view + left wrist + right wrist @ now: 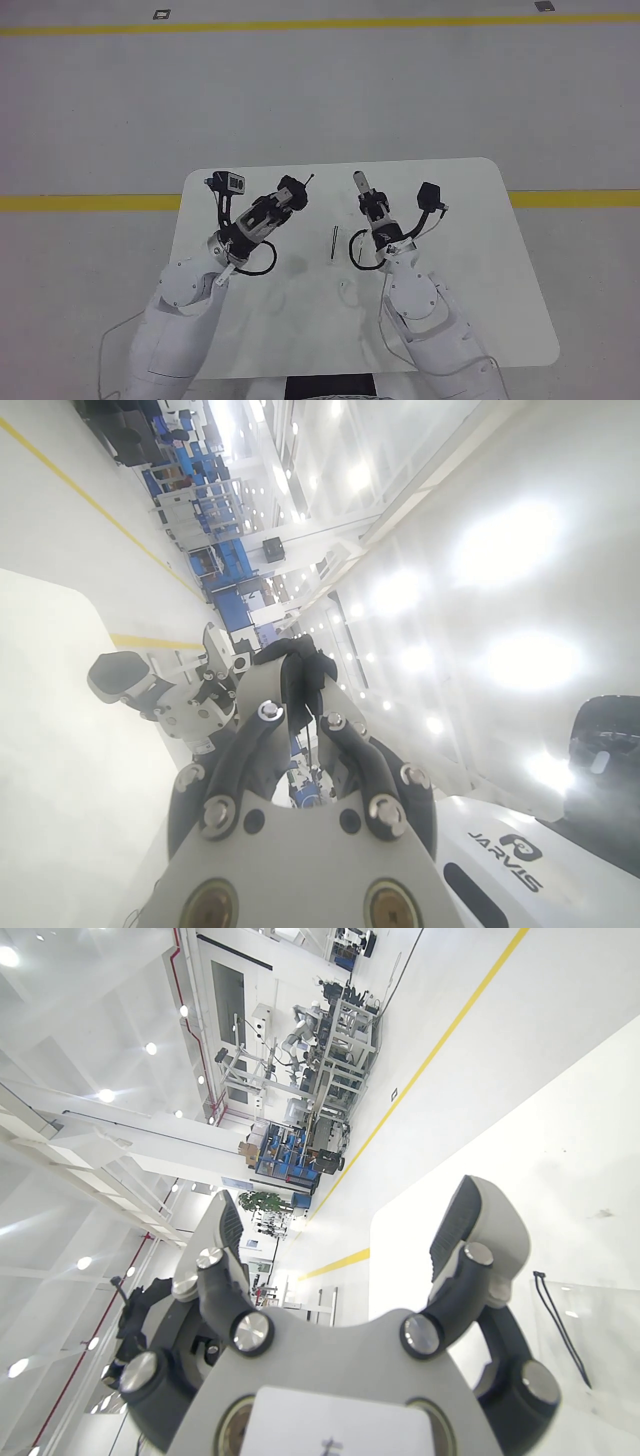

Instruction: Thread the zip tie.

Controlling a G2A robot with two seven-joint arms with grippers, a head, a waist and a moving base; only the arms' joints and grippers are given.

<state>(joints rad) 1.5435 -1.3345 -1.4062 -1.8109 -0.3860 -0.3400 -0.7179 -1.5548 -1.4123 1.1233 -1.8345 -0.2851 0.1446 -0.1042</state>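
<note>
Left gripper (296,186) pinches a zip tie (118,1284) above the worktop (470,260).
Right gripper (345,1220) is spread wide and empty just beside it; a second zip tie (334,242) lies flat between the arms.

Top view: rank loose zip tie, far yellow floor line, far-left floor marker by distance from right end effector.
1. loose zip tie, on the table near the right end effector.
2. far yellow line, beyond the table.
3. floor marker, past that line, far left.
</note>
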